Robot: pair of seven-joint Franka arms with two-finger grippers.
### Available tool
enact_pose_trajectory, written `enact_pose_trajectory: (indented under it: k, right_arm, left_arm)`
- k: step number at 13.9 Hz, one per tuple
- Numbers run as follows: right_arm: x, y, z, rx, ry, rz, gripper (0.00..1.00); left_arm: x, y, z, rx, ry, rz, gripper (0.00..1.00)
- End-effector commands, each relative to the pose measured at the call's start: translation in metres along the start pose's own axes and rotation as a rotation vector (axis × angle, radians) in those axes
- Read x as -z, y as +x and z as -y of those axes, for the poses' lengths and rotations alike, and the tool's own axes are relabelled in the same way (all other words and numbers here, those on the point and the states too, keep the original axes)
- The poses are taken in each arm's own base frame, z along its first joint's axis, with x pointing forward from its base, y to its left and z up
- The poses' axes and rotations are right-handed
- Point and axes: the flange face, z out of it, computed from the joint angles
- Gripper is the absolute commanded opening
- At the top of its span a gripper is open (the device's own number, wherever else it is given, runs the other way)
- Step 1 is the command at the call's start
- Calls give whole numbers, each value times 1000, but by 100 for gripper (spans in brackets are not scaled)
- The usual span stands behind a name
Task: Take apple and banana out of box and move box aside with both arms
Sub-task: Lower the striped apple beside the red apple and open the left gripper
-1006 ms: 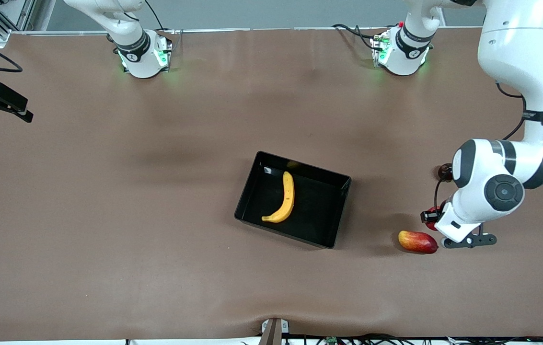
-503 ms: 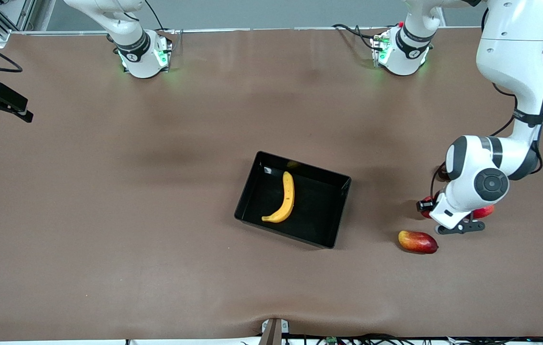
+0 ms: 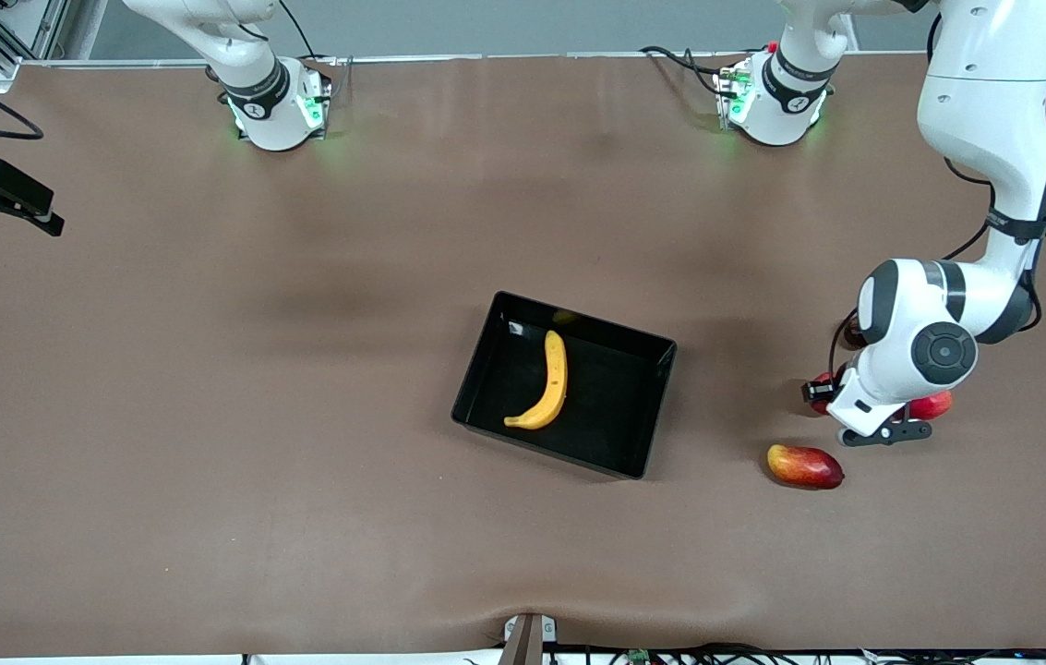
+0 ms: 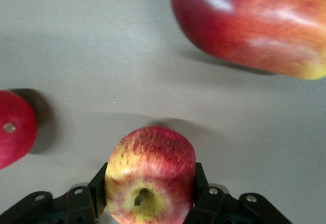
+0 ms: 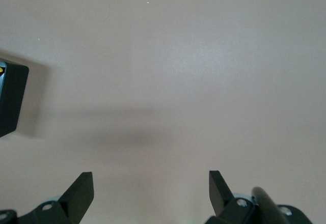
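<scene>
light: bright, even overhead | shadows: soft on table (image 3: 301, 388) | blur: perhaps slight, wrist views

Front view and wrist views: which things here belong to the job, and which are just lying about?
Job:
- apple, gripped by the left gripper, above the table
- banana, in the box
- right gripper, jaws open, waiting

Lying about:
- mango
- plain red fruit, beside the apple

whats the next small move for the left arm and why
Probably lower a little and open: the left gripper is shut on the apple over bare table at the left arm's end, already out of the box, near the mango. The banana lies in the box.
</scene>
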Motion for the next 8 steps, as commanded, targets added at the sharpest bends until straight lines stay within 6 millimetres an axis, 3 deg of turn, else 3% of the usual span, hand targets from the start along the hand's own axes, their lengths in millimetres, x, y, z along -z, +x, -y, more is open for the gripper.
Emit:
enact_pose_trajectory:
  k: [1, 4, 5, 6, 8]
  right_arm:
    - [3, 3, 0, 8, 16, -4, 100]
    - [3, 3, 0, 8, 14, -4, 100]
    - [3, 3, 0, 8, 16, -4, 100]
    - [3, 3, 0, 8, 14, -4, 100]
    - [3, 3, 0, 8, 16, -4, 100]
  left_arm:
    - [3, -2, 15, 15, 0, -10, 0]
    - [-4, 3, 21, 42, 1, -2, 0]
    - [-6, 3, 21, 44, 0, 0, 4]
    - [-5, 4, 24, 48, 0, -1, 18]
    - [-4, 5, 28, 52, 0, -3, 26]
